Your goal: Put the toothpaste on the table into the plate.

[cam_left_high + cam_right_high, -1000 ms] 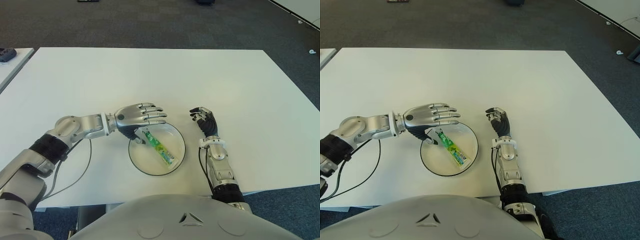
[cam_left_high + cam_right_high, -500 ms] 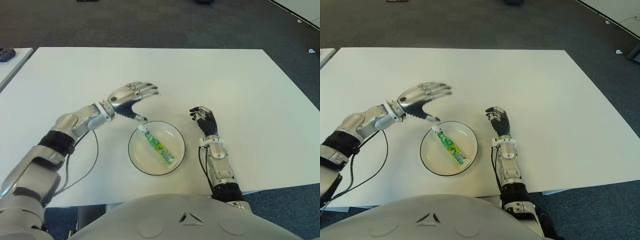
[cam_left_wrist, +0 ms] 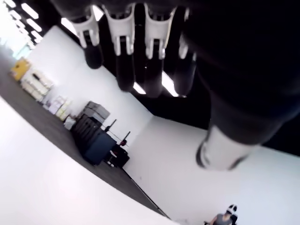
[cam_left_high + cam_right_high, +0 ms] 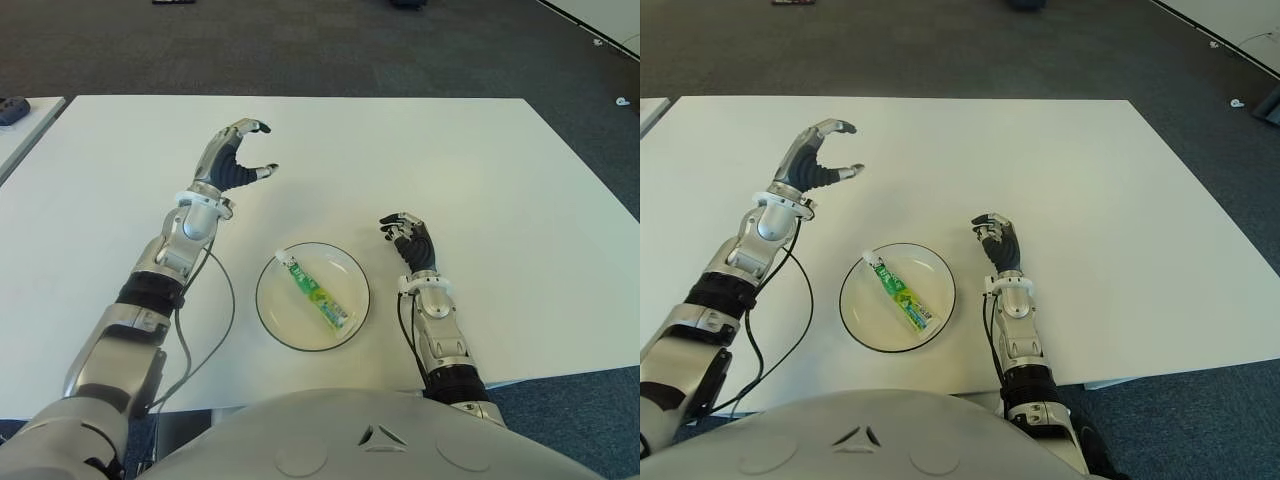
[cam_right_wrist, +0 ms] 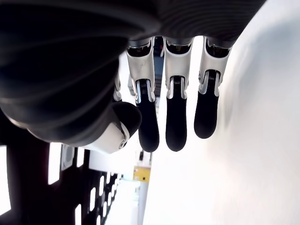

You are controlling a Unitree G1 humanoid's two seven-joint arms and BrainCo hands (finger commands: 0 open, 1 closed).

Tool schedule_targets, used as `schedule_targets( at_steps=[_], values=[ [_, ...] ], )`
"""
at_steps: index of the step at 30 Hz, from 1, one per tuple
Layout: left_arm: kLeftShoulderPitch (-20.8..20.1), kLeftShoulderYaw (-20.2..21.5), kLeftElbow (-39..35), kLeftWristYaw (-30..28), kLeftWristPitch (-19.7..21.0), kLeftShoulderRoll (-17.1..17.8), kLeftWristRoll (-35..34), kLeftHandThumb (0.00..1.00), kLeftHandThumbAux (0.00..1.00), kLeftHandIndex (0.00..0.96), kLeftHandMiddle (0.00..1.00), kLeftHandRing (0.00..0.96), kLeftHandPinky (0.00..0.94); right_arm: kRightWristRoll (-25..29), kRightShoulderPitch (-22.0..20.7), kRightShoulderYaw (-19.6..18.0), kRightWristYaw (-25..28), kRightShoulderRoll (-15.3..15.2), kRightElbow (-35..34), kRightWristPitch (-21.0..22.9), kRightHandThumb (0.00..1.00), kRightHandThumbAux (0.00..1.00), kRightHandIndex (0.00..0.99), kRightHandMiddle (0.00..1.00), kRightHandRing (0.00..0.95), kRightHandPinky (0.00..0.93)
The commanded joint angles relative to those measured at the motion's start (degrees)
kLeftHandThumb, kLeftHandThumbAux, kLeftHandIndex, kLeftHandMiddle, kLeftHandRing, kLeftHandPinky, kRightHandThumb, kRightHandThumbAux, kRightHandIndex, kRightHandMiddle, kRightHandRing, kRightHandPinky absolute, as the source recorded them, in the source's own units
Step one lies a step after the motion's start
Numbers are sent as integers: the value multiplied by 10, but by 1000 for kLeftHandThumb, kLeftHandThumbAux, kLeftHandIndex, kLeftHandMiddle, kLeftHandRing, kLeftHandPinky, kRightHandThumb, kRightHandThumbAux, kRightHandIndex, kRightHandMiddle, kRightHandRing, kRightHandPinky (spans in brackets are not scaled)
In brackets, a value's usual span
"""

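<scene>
A green and white toothpaste tube (image 4: 317, 294) lies diagonally inside the round white plate (image 4: 279, 324) with a dark rim, near the table's front edge. My left hand (image 4: 235, 155) is raised above the white table, well behind and to the left of the plate, fingers spread and empty. In the left wrist view its fingers (image 3: 125, 51) hang loose with nothing between them. My right hand (image 4: 408, 238) shows just right of the plate, fingers relaxed and holding nothing; its fingers (image 5: 176, 122) show extended in the right wrist view.
The white table (image 4: 400, 160) spreads wide behind and to the right of the plate. A black cable (image 4: 222, 300) loops from my left forearm down toward the front edge. Another white table (image 4: 20, 130) stands at the far left. Dark carpet surrounds them.
My left hand has lifted off the plate and swung back and to the left, turning upright. The tube stays in the plate. The right hand has not moved.
</scene>
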Motion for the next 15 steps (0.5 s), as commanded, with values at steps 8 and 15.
schedule_targets(
  at_steps=[8, 15],
  values=[
    [58, 41, -1, -6, 12, -35, -46, 705, 720, 430, 528, 504, 497, 5, -7, -3, 0, -3, 3, 0, 708, 732, 418, 409, 401, 419],
    [70, 47, 3, -15, 9, -48, -49, 708, 719, 432, 562, 533, 490, 11, -13, -7, 5, -5, 6, -9, 707, 731, 419, 410, 401, 418]
  ],
)
